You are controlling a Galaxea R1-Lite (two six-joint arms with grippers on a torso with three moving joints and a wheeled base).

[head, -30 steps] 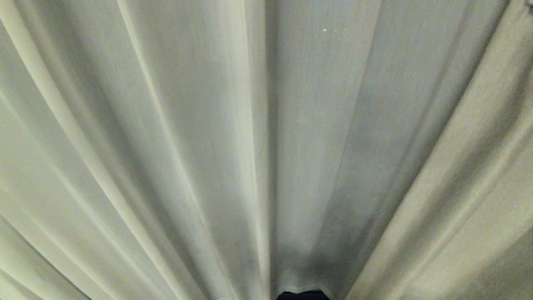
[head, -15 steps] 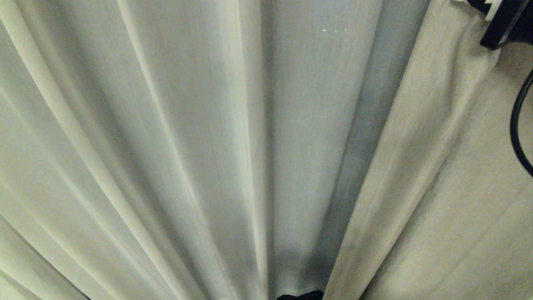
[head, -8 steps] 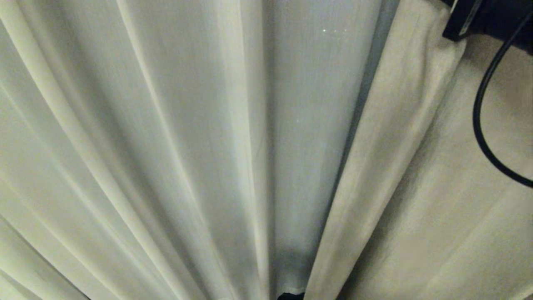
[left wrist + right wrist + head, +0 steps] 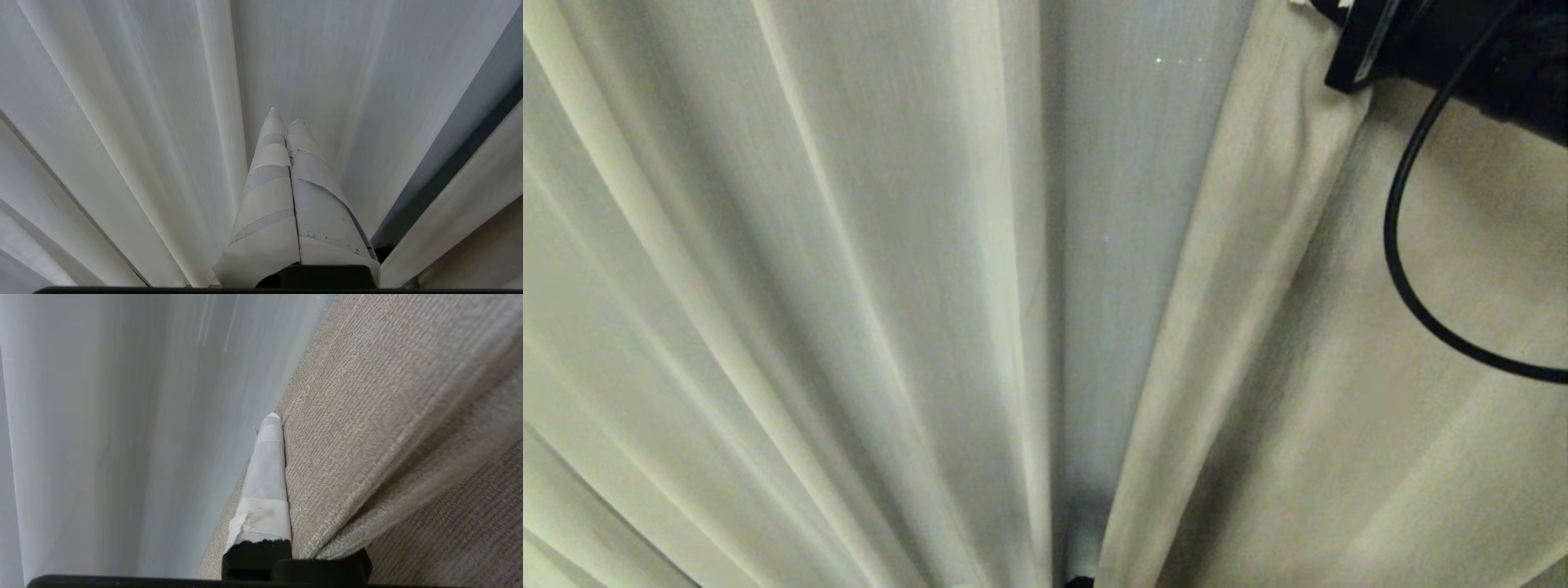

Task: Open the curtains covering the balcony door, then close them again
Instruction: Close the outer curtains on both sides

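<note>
Cream pleated curtains fill every view; the left panel [image 4: 768,286] hangs still. My right gripper [image 4: 282,424] is shut on the leading edge of the right panel [image 4: 1339,367]. One taped finger [image 4: 265,477] shows, and the woven fabric [image 4: 388,416] covers the other. In the head view only the black right wrist [image 4: 1437,41] shows, at the top right. A paler grey strip of fabric [image 4: 1127,204] lies between the two panels. My left gripper [image 4: 286,116] is shut on nothing, its taped fingers pointing at the pleats [image 4: 163,122]. The balcony door is hidden behind the fabric.
A black cable [image 4: 1393,245] loops down from the right wrist in front of the right panel. A small dark patch [image 4: 1080,581] shows at the bottom between the panels. A dark shadowed fold [image 4: 449,175] runs beside the right panel in the left wrist view.
My right arm has come in from the top right and moved left, dragging the right panel's edge towards the middle. The pale strip between the panels has narrowed. The left arm is still.
</note>
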